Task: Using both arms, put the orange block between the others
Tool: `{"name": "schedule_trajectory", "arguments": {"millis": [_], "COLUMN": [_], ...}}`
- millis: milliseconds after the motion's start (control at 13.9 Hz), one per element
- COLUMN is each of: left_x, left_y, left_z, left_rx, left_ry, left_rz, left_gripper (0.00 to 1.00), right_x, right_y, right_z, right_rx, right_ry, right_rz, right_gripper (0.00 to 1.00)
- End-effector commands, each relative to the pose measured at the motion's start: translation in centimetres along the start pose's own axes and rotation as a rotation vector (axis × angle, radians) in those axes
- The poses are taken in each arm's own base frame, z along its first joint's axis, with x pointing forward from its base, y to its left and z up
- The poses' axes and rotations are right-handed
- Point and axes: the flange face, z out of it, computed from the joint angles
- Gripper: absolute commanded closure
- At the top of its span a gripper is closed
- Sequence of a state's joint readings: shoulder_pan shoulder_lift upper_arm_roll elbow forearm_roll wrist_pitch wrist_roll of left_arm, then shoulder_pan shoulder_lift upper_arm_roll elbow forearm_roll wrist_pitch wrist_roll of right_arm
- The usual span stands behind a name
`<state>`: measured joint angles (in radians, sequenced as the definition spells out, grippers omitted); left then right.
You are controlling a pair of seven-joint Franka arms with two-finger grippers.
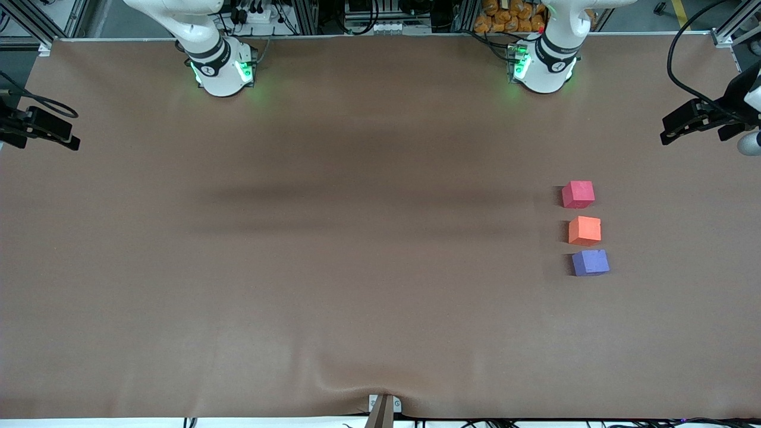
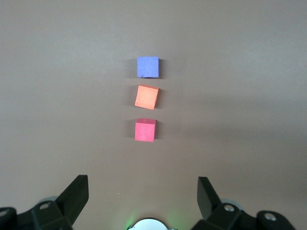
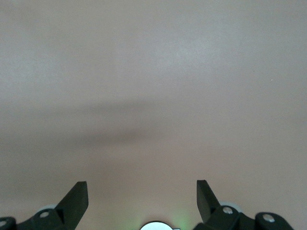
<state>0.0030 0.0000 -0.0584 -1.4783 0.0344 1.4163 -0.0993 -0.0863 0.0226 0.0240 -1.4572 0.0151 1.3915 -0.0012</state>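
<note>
Three small cubes stand in a short row toward the left arm's end of the table. The orange block (image 1: 584, 230) (image 2: 147, 97) sits in the middle. The pinkish-red cube (image 1: 578, 194) (image 2: 145, 130) is farther from the front camera and the purple-blue cube (image 1: 590, 262) (image 2: 147, 66) is nearer, with small gaps between them. My left gripper (image 2: 142, 181) hangs open and empty high above the table near its base, well short of the red cube. My right gripper (image 3: 141, 184) is open and empty over bare table. Both grippers show in the front view.
The brown table cover (image 1: 357, 267) spreads wide around the cubes. The arm bases (image 1: 223, 71) (image 1: 541, 68) glow green along the edge farthest from the front camera. Black grippers jut in at both ends. A clamp (image 1: 383, 407) sits at the nearest edge.
</note>
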Motion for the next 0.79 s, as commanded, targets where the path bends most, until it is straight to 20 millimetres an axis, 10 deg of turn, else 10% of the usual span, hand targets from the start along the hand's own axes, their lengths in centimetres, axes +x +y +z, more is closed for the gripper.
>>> {"name": "schedule_trajectory", "arguments": {"millis": [0, 717], "left_x": [-1.4, -1.7], "left_y": [0.0, 0.2], "left_z": [-0.7, -1.2], "left_rx": [0.005, 0.005], "left_ry": [0.001, 0.006], "left_rz": [0.011, 0.01], "left_gripper": [0.0, 0.0], "right_x": [-0.3, -0.2], "right_y": [-0.1, -0.1], "right_z": [-0.2, -0.1], "right_rx": [0.004, 0.005], "right_ry": [0.004, 0.002], "right_rz": [-0.004, -0.004], "right_gripper": [0.0, 0.0]}}
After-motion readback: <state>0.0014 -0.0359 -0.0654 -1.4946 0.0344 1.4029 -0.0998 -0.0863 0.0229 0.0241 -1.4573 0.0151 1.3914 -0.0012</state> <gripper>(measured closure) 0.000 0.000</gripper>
